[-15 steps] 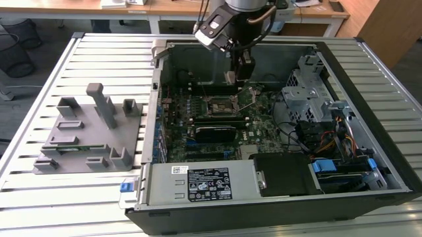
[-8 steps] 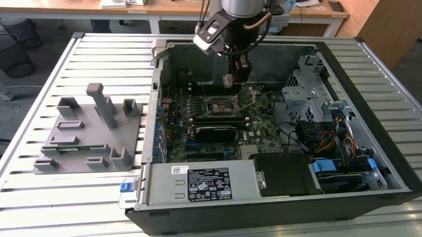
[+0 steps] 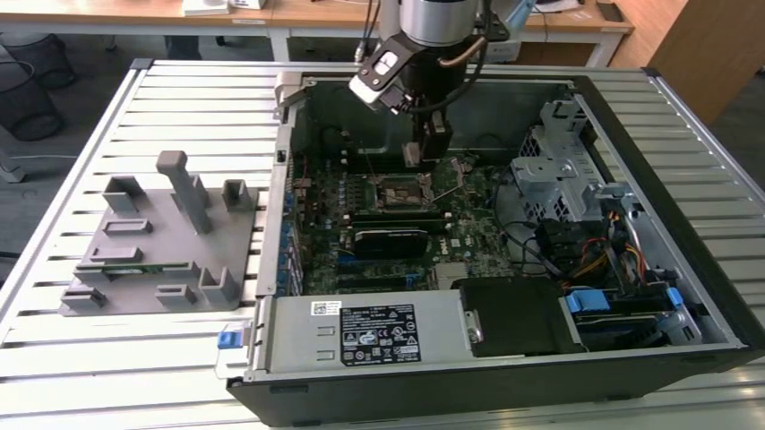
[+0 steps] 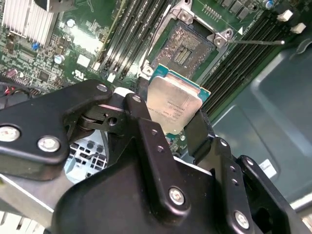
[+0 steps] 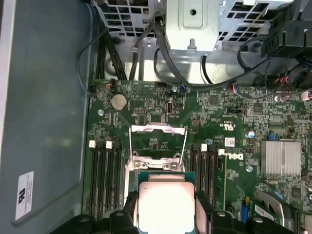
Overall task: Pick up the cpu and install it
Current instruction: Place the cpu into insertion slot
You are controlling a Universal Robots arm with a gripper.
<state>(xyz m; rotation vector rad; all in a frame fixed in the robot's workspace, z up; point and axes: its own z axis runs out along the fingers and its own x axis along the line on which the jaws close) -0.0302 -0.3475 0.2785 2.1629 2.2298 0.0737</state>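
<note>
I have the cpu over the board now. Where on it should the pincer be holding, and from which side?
By two opposite edges, coming from above, which is how the pincer holds it now. The cpu is a thin flat square. Clamped by its edges, its metal top faces up and its underside is free to meet the open socket.

Exterior view: high, well back from socket (image 3: 400, 190), tilted down into open case (image 3: 669, 179), whole motherboard (image 3: 467, 193) in frame. First wrist view: near, facing straight down on socket (image 5: 157, 165). Second wrist view: nearer, slanted, socket (image 4: 187, 46) beyond gripper (image 4: 170, 113). Both wrist views share socket and gripped cpu (image 5: 165, 204).
</note>
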